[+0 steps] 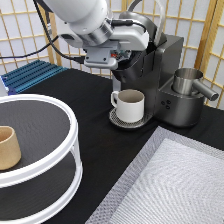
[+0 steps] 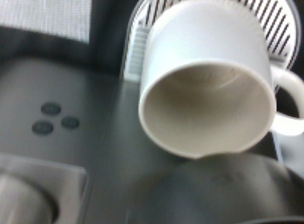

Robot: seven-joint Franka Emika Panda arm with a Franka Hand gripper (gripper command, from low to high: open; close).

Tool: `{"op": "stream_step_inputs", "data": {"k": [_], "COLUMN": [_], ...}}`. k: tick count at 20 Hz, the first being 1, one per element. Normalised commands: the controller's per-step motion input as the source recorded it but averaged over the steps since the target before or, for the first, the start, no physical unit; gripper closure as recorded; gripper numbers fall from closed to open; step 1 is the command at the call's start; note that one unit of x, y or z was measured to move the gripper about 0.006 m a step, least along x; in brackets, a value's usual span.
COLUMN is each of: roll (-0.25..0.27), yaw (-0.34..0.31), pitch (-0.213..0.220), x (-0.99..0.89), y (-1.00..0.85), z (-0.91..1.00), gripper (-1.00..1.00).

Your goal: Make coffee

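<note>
**One mug set, pod uncertain**

One tan cup sits on the white stand at left. My jaws hover above the mug under the coffee machine; their spread I cannot tell. Where the coffee pod is, I cannot tell either.

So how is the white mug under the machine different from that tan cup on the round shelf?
The white ceramic mug has a handle; the tan cup has none. The mug stands on the black coffee machine's drip tray, the cup on the white round shelf. Both stand upright.
</note>
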Motion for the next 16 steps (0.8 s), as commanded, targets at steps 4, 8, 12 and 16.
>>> {"op": "stream_step_inputs", "data": {"k": [4,8,12,16], "roll": [-0.375,-0.366,-0.321,-0.237], "yaw": [-0.088,-0.072,-0.033,-0.001], "pitch": [0.057,0.058,0.064,0.085], "x": [-0.02,-0.02,0.02,0.26], "y": [0.46,0.44,0.42,0.42], "z": [0.09,0.44,0.45,0.31], "gripper": [1.00,1.00,1.00,1.00]}}
